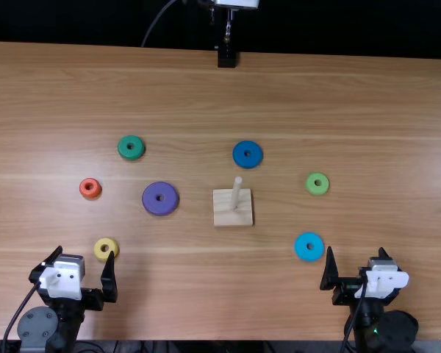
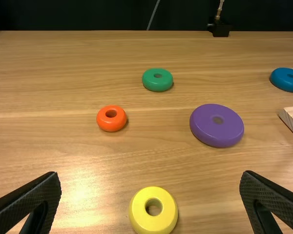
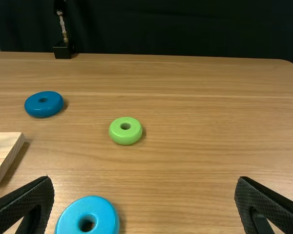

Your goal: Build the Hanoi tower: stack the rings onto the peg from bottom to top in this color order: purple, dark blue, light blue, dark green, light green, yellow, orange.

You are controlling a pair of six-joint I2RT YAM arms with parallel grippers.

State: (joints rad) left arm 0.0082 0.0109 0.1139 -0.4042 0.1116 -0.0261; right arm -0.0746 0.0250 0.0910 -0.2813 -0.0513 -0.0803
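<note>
Top view: purple ring [image 1: 151,200] flat on the worktop [image 1: 382,110], hole up, left of centre in the frame. Left pincer [image 1: 85,253] at lower left, released, fingers spread wide, nothing gripped; right pincer [image 1: 356,251] at lower right, same state, also empty. Key relation: purple ring is up and to the right of the left pincer, clearly off its tips; right pincer is farther from it, so left arm looks like the one to use. Ring is round, no long axis, so grip angle seems free; should just need to straddle the rim with the hole centred. Peg [image 1: 237,193] stands upright on its square base [image 1: 222,215], bare, to the right of the purple ring, so the carry after the grasp would go rightward, nearly level across the frame. Yellow ring [image 1: 98,250] sits close by the left pincer, between it and the purple one, could get knocked if the arm goes low; better lift over it. Judged step: start of stack, purple first, dark blue ring [image 1: 239,156] next, that one above the base in frame, apart from it
</note>
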